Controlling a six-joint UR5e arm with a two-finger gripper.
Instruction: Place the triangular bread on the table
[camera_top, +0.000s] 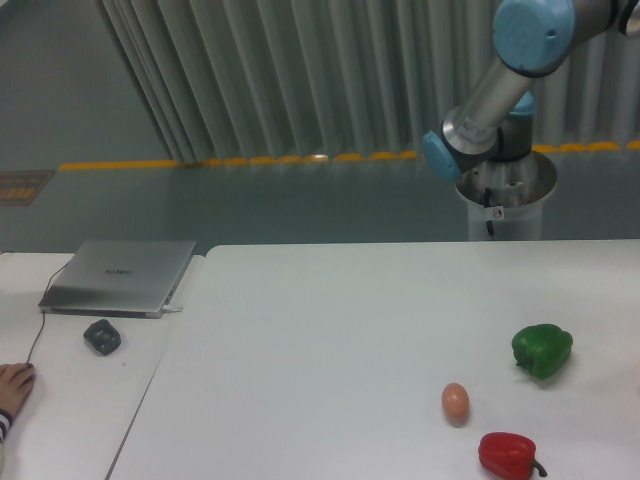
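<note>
Triangular bread shows nowhere in the view, and neither does the gripper: only the arm's (500, 85) silver tubes and pale blue joint caps reach in from the upper right corner, so whether the fingers are spread or closed, or carry anything, cannot be told. Below the arm stands its round metal base (505, 195) on a white pedestal, just behind the far edge of the table (320, 330). That table is a broad, smooth, matte white rectangle filling most of the lower picture. On its right side lie three small things, well apart from each other: a glossy green bell pepper (542, 350), lumpy and lobed; a smooth, oval brown egg (455, 403) nearer the front; and a shiny red bell pepper (509, 455) with a dark curved stem, close to the bottom edge. To the left, set against the table, is a narrower white desk (80, 400). A closed silver laptop (120, 277) lies flat on it, with a dark grey rounded mouse (102, 336) just in front and a thin cable running toward the front edge. A person's hand (14, 388) rests at the left border. Behind everything, the floor is dull grey-green with a yellow stripe (240, 160), and pale pleated curtains (300, 70) hang in vertical folds.
</note>
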